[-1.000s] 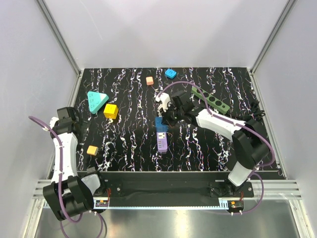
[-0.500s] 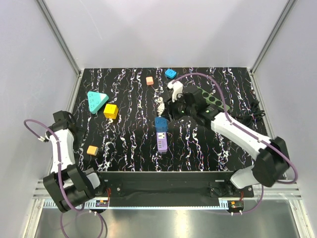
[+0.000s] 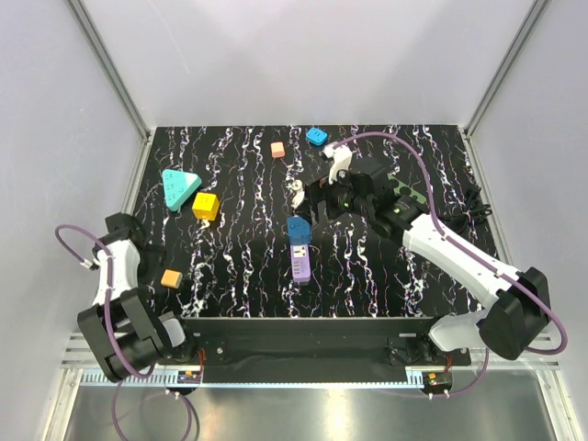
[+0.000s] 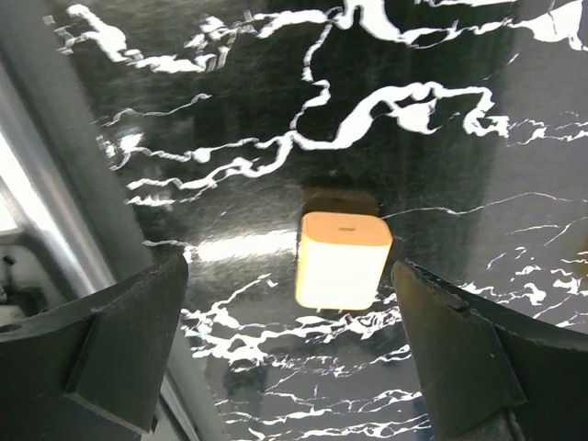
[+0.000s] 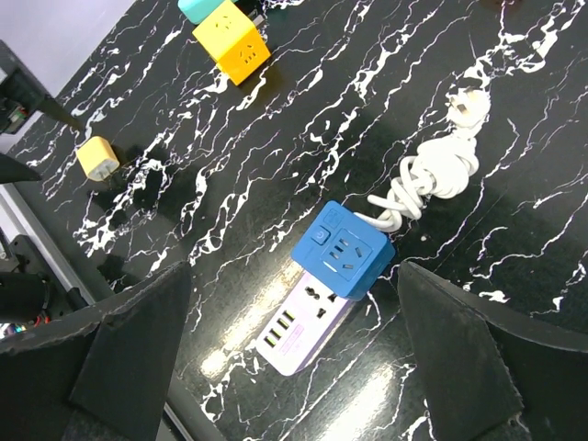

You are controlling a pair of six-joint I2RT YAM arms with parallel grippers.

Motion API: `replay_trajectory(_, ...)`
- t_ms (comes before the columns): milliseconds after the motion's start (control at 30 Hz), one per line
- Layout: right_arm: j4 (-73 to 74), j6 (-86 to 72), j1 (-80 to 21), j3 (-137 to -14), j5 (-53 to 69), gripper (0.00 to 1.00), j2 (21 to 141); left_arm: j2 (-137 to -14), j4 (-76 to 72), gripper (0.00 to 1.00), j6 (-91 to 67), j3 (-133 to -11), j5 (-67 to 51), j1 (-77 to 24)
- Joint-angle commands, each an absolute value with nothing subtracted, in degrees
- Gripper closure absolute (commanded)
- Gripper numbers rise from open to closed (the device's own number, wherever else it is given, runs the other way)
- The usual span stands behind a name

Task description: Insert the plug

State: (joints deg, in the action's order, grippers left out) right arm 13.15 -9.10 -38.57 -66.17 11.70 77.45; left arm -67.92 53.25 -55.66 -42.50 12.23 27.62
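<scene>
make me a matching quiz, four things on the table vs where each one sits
Things:
1. blue adapter
2. orange charger
3. green strip
4. teal triangle

Places:
a. next to the yellow cube
b. partly hidden by the right arm
c. touching the purple strip
d. alone at the near left

Pairs: 1-c, 2-d, 3-b, 4-a
</scene>
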Motion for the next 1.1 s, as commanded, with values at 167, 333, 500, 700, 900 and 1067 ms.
replay_trajectory(167,11.6,-10.3,-38.8,-65.3,13.0,0.00,74.4,-75.9,42.2,0.01,-51.2,-41.5,6.9,24.1)
replay_trajectory(333,11.4,-9.7,-38.8,-64.9,12.9,0.00,74.7,-80.2,40.4,0.17,-50.4,-40.7,4.2,21.8)
replay_trajectory(500,11.9,-10.5,-38.8,-64.6,10.2,0.00,75.9,-77.3,39.6,0.69,-46.4,-41.9,1.7,19.3)
replay_trajectory(700,14.9,-11.3,-38.7,-68.0,11.8,0.00,79.2,-69.4,34.6,1.00,-30.3,-46.2,-8.9,11.7)
replay_trajectory(900,22.8,-17.1,-34.8,-77.9,24.7,0.18,83.4,-55.6,22.8,1.00,-18.2,-46.0,-23.8,-1.1)
replay_trajectory(1067,25.1,-21.6,-30.9,-81.8,39.3,0.42,84.3,-50.2,21.8,1.00,-10.5,-48.2,-23.6,-15.3)
